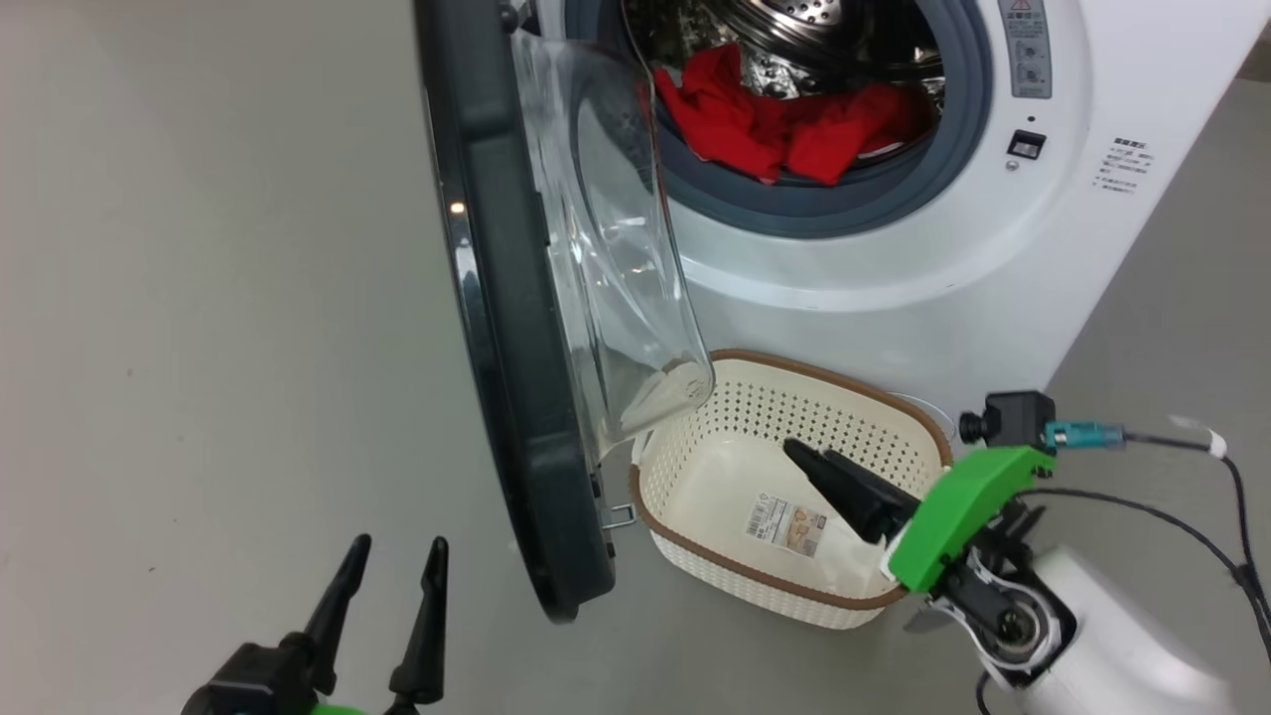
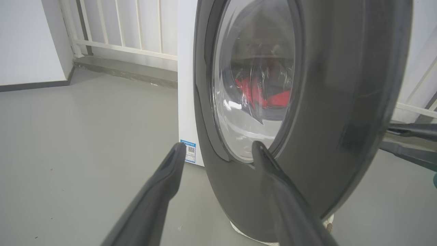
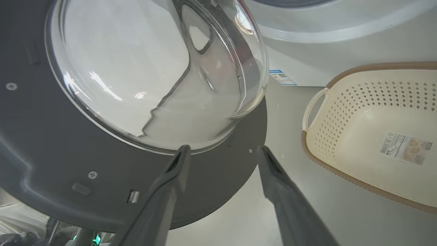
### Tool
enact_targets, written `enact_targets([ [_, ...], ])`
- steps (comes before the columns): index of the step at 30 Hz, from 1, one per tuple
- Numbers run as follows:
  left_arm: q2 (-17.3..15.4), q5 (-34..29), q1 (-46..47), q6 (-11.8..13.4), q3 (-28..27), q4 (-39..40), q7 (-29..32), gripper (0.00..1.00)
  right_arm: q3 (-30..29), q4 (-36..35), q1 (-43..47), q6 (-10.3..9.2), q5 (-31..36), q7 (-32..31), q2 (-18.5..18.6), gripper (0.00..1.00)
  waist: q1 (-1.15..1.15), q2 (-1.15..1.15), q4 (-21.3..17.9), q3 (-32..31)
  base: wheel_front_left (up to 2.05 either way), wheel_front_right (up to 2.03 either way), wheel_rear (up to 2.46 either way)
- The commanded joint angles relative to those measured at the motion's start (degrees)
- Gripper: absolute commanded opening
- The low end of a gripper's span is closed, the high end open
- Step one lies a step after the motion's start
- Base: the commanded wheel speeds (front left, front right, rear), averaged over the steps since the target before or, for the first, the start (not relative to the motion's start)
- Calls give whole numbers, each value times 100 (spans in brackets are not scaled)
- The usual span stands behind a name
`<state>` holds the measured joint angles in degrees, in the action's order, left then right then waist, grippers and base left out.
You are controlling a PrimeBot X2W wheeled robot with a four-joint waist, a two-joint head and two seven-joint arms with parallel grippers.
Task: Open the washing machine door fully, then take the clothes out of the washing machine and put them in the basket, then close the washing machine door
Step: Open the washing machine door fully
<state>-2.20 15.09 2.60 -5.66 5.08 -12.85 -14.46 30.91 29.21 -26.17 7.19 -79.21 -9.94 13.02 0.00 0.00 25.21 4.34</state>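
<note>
The white washing machine (image 1: pixel 993 258) stands with its door (image 1: pixel 506 328) swung out, seen edge-on with the clear glass bowl (image 1: pixel 616 258) facing the drum. Red clothes (image 1: pixel 784 129) lie in the drum mouth over the grey seal. Below it on the floor sits the cream basket (image 1: pixel 794 397), holding nothing but its sticker. My right gripper (image 1: pixel 809 457) hangs open over the basket, holding nothing; in its wrist view the right gripper (image 3: pixel 223 148) points at the door's inner side (image 3: pixel 51 143), the basket (image 3: pixel 341 112) to the right. My left gripper (image 1: pixel 397 544) is open outside the door (image 2: pixel 341 102).
Grey floor (image 1: pixel 199 348) spreads left of the door. A white railing (image 2: pixel 119 44) and wall stand behind the machine. A blue label (image 3: pixel 282 77) marks the machine's lower corner. Cables (image 1: pixel 1192 526) trail from my right wrist.
</note>
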Motion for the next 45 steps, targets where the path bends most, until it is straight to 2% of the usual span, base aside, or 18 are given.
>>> enact_targets([
  [1, -67, -52, 142, -43, -243, 115, -54, 100, 120, -56, 73, 30, 159, 220, 29, 100, 0, 0, -64, -18, 0, 0, 0],
  [16, -67, -138, 17, -74, -419, 90, -54, 100, 846, 155, 585, 30, 1032, 2110, 591, 100, 0, 0, -310, -124, 0, 0, 0],
  [22, -67, -152, -35, -79, -474, 93, -54, 100, 872, 307, 649, 30, 1688, 2478, 716, 100, 0, 0, -408, -124, 0, 0, 0],
  [26, -67, -148, -46, -79, -497, 100, -54, 100, 449, 240, 718, 30, 2111, 2489, 632, 100, 0, 0, -445, -108, 0, 0, 0],
  [35, -67, -147, -1, -85, -505, 79, -54, 100, -731, -378, 1262, 30, 3837, 2492, 321, 100, 0, 0, -448, -57, 0, 0, 0],
  [45, -67, -139, 6, -70, -516, 98, -54, 100, -1668, -1091, 1813, 30, 5069, 2493, -57, 100, 0, 0, -390, -42, 0, 0, 0],
])
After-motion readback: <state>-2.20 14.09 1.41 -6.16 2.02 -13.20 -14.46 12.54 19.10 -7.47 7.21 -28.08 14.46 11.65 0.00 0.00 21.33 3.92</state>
